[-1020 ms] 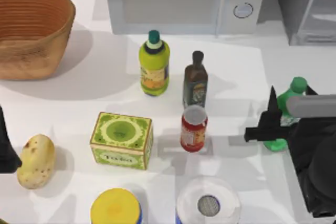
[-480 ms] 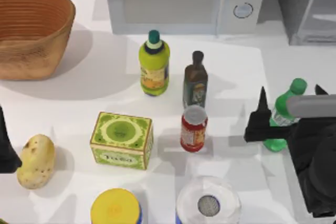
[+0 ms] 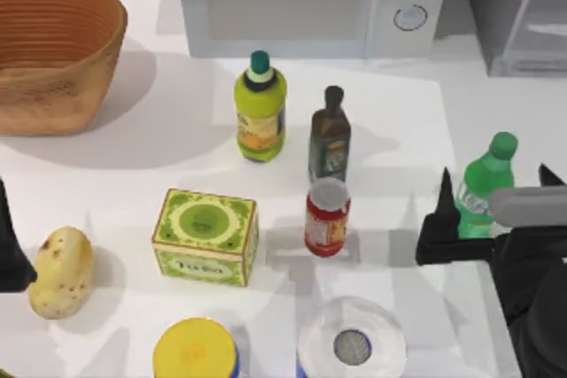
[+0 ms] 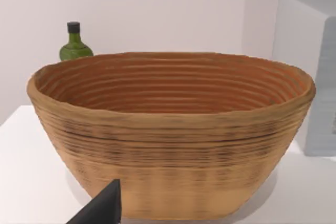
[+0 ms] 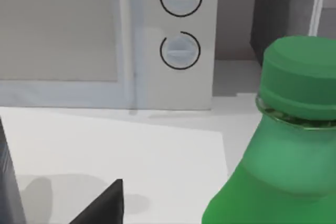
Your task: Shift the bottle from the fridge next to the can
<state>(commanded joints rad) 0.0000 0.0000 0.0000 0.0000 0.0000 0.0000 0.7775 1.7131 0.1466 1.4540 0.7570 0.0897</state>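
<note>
The green bottle (image 3: 484, 190) stands upright on the table near the right edge, well to the right of the red can (image 3: 327, 217). My right gripper (image 3: 496, 173) is open around the bottle, one finger on each side with a gap to the plastic. In the right wrist view the bottle (image 5: 283, 171) looms close, and a dark fingertip (image 5: 107, 205) stands apart from it. The grey fridge (image 3: 518, 15) is at the back right corner. My left gripper (image 3: 11, 245) is parked at the table's left edge.
A white microwave (image 3: 310, 2) stands at the back, a wicker basket (image 3: 53, 50) at back left. A yellow-green bottle (image 3: 260, 108) and a small brown bottle (image 3: 330, 137) stand behind the can. A green box (image 3: 205, 236), a potato (image 3: 60, 272), and two round containers (image 3: 352, 343) fill the front.
The right gripper's fingers have spread apart and let go of the bottle. The bottle stayed upright, and the gripper drew back slightly toward the front.
</note>
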